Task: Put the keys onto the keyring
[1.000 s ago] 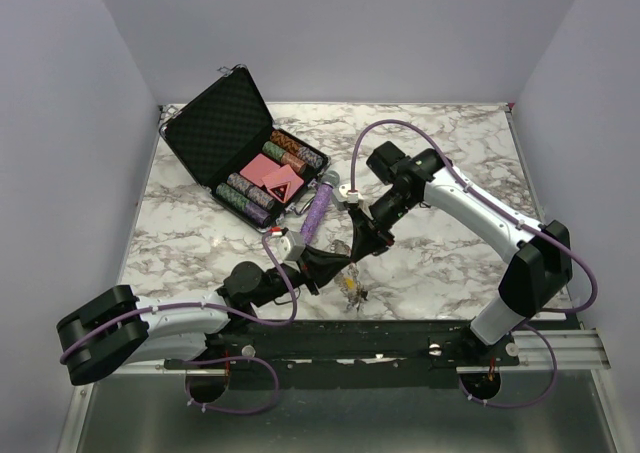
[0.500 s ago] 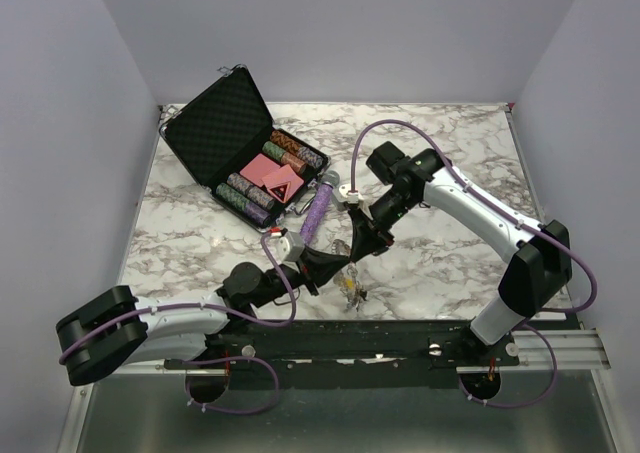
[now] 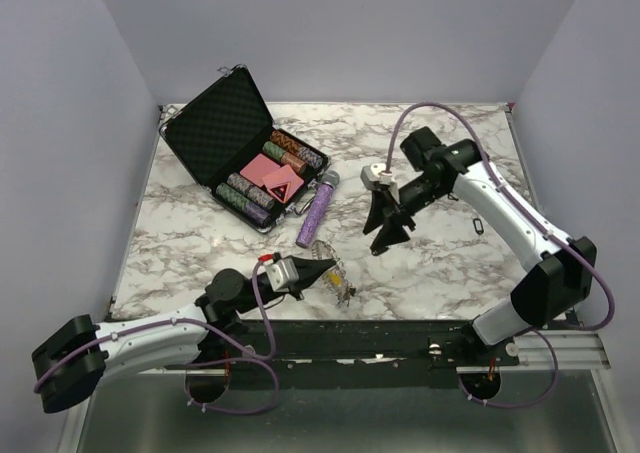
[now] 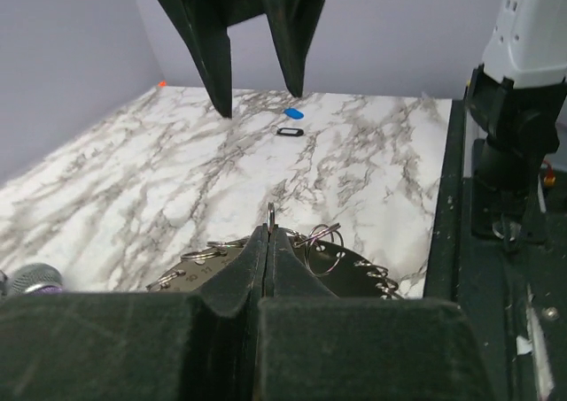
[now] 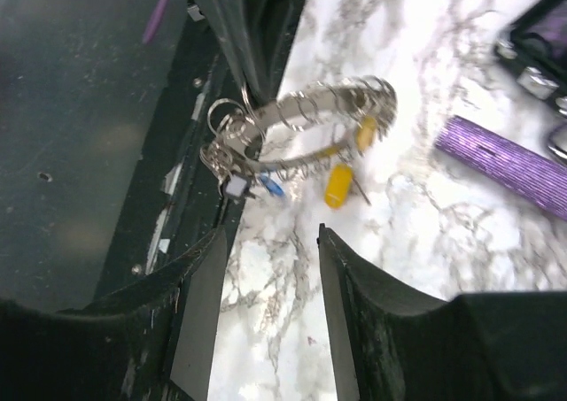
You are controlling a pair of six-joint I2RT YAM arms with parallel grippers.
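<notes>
The keyring (image 3: 340, 278) hangs near the table's front edge with my left gripper (image 3: 326, 269) shut on it. In the left wrist view the fingers (image 4: 248, 268) pinch a small ring (image 4: 270, 213) on the keyring's rim (image 4: 363, 277). The right wrist view shows the keyring (image 5: 301, 118) strung with keys, among them a yellow-capped key (image 5: 337, 185) and a blue one (image 5: 271, 186). My right gripper (image 3: 390, 235) hangs open over the table, up and right of the keyring, with nothing between its fingers (image 5: 350, 304). Two loose keys, a blue (image 4: 293, 113) and a black (image 4: 289, 132), lie farther off.
An open black case (image 3: 213, 123) with poker chips stands at the back left. A purple glittery tube (image 3: 316, 209) lies just beyond the keyring. A small dark key (image 3: 476, 228) lies on the marble at the right. The black base rail (image 3: 400, 338) runs along the front edge.
My right gripper has opened and drawn back up and to the right, away from the keyring. The left gripper has pulled slightly toward the near left, still holding the keyring.
</notes>
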